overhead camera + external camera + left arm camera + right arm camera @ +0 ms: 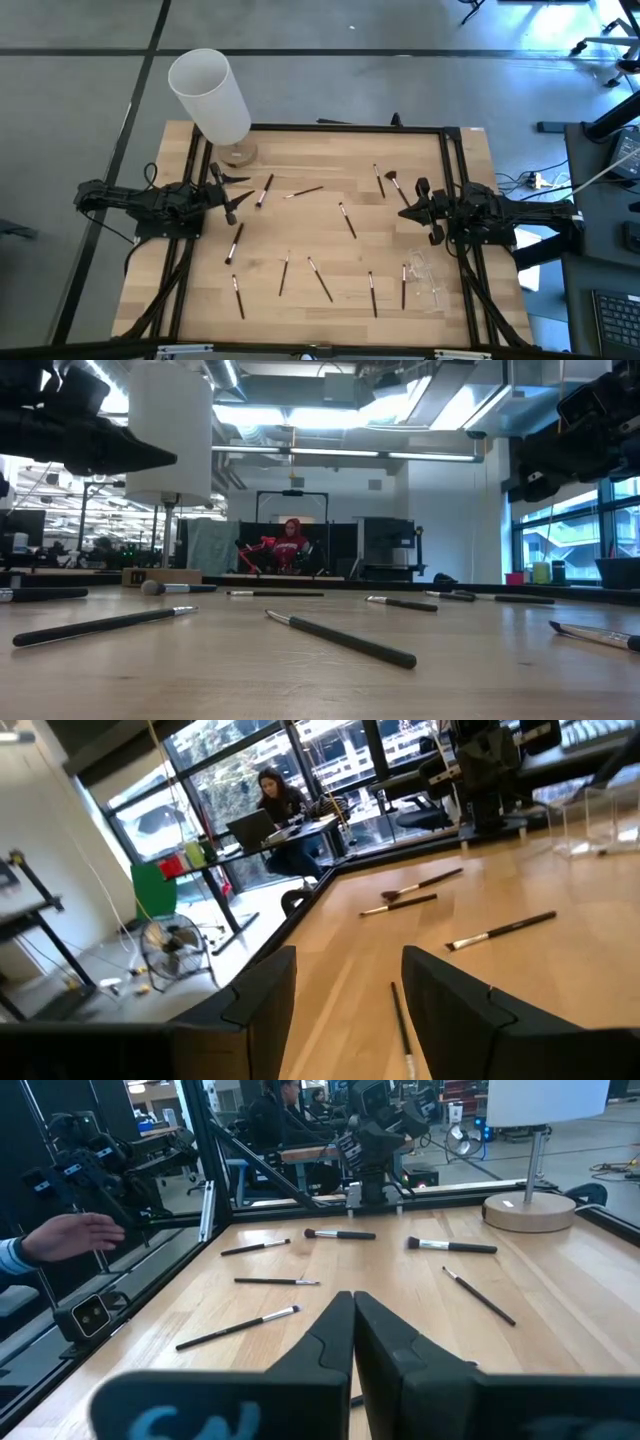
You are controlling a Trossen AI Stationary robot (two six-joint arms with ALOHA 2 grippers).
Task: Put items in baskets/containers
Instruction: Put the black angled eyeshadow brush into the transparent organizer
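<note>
Left gripper [228,190] fingers stand wide, holding nothing; one makeup brush [402,1028] lies on the table [330,240] just ahead of them. Right gripper [421,203] fingers are pressed together, empty; clear container [428,278] sits near, beside them.

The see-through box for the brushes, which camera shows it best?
The high view: the clear container shows as faint glinting edges near the table's corner, close to the right arm. The left wrist view catches it far off. I cannot find it in the low or right wrist views.
</note>
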